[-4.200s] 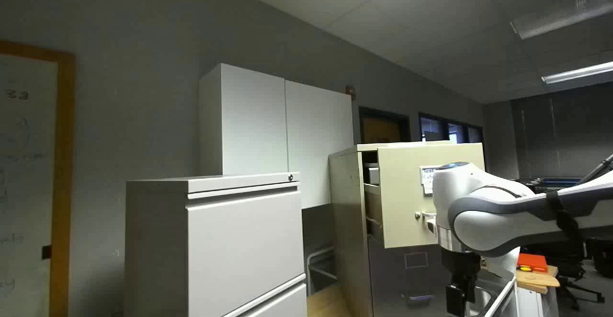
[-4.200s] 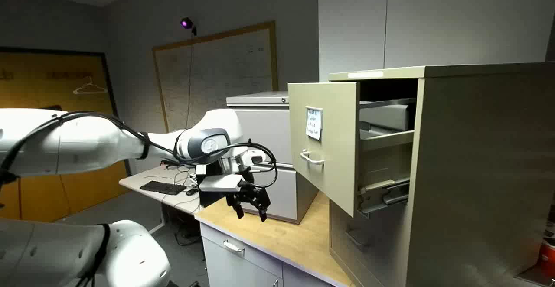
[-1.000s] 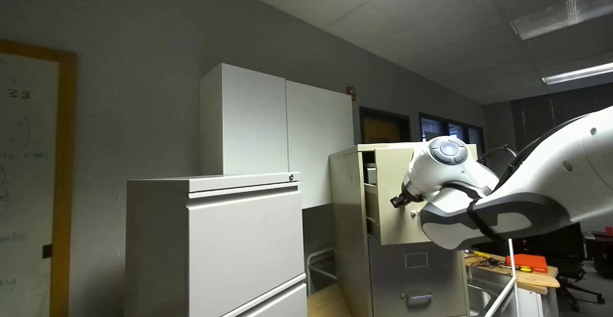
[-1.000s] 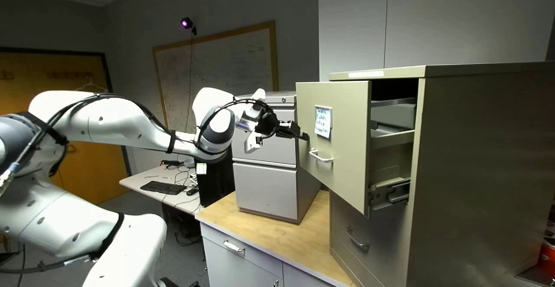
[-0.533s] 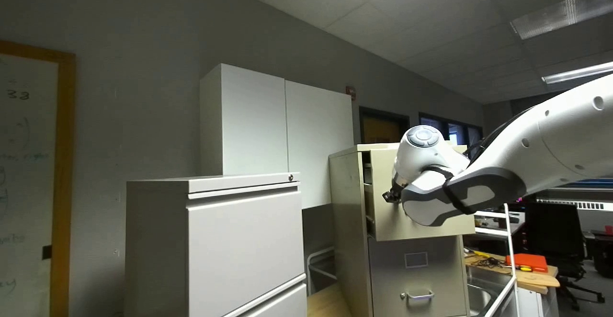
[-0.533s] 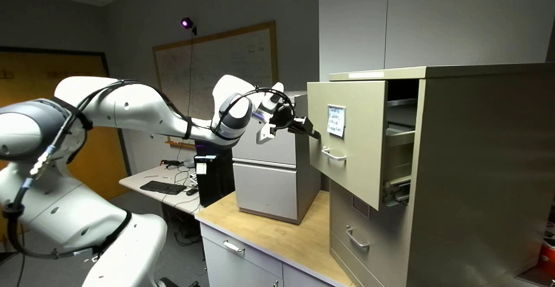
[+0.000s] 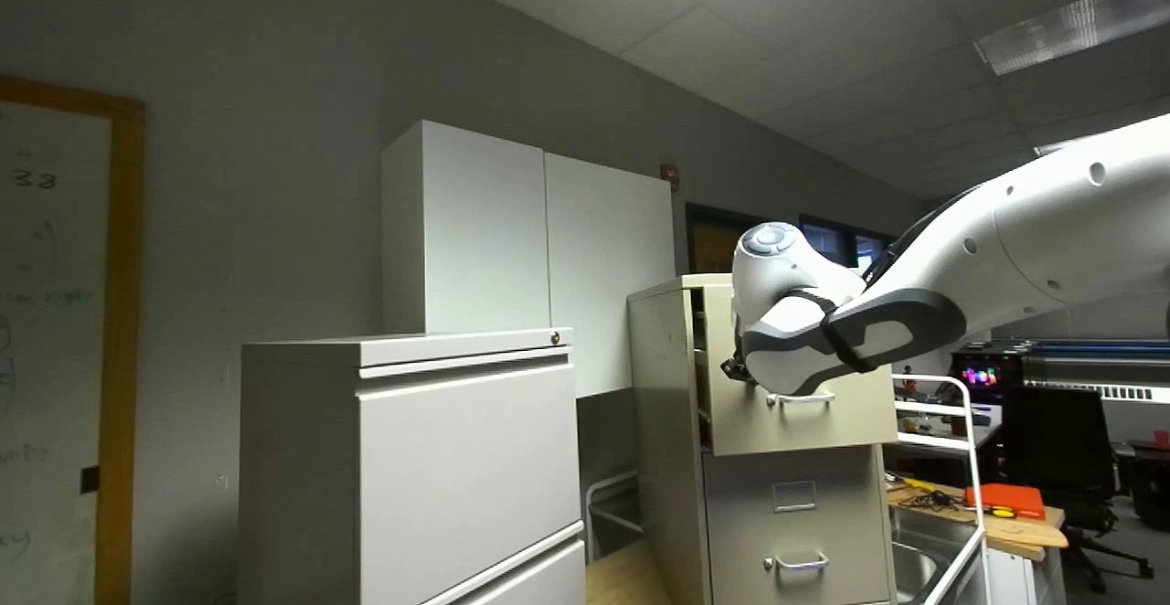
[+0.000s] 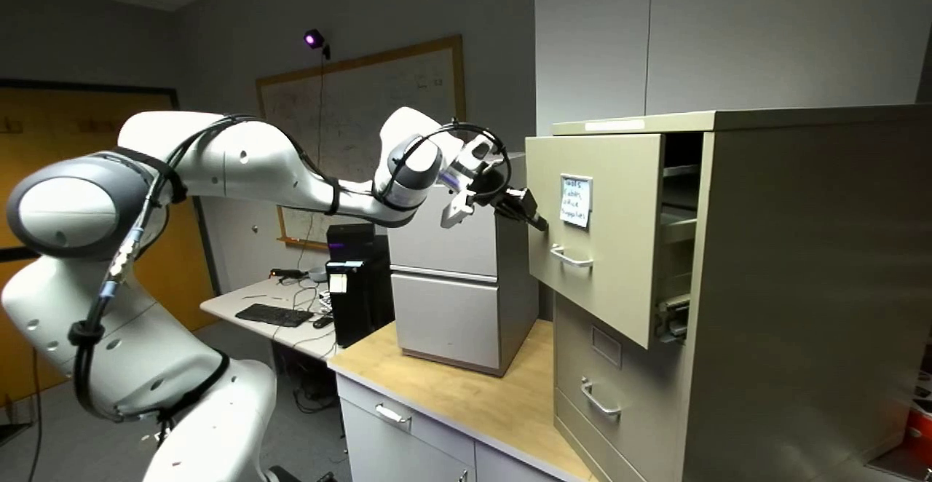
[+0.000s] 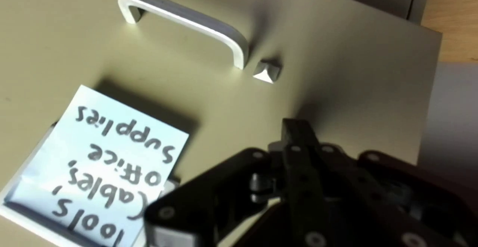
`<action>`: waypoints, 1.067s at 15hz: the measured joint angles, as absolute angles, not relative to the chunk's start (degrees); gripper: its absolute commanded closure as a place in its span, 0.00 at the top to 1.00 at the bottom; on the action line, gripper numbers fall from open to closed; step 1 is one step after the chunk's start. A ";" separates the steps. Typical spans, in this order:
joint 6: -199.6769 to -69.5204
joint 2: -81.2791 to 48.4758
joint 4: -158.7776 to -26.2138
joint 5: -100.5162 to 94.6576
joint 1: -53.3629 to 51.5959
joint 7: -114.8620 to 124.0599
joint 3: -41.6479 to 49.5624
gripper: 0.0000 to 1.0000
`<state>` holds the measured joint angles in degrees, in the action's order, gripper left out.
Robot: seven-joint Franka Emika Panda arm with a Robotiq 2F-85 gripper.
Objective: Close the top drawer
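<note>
The top drawer [image 8: 611,245] juts partly from the beige filing cabinet [image 8: 801,285], above the right end of the wood-topped desk [image 8: 451,394] in an exterior view; a gap parts its front from the cabinet. The gripper [image 8: 542,224], fingers [image 9: 297,138] together and holding nothing, meets that front near the edge facing the grey filing cabinet [image 8: 444,314], set back from the desk's front edge.

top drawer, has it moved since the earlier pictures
Yes: in both exterior views the top drawer has slid inward, its front now nearer the fixed filing cabinet body, but still open.
</note>
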<state>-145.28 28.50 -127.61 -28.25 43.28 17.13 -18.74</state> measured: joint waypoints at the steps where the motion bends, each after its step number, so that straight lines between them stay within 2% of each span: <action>1: -143.64 27.69 -126.51 -29.13 42.31 17.43 -18.23 0.00; 10: -130.87 19.22 -115.84 -33.78 28.72 18.94 -8.37 0.00; 16: -137.56 17.23 -117.37 -45.40 22.97 28.72 -2.50 0.00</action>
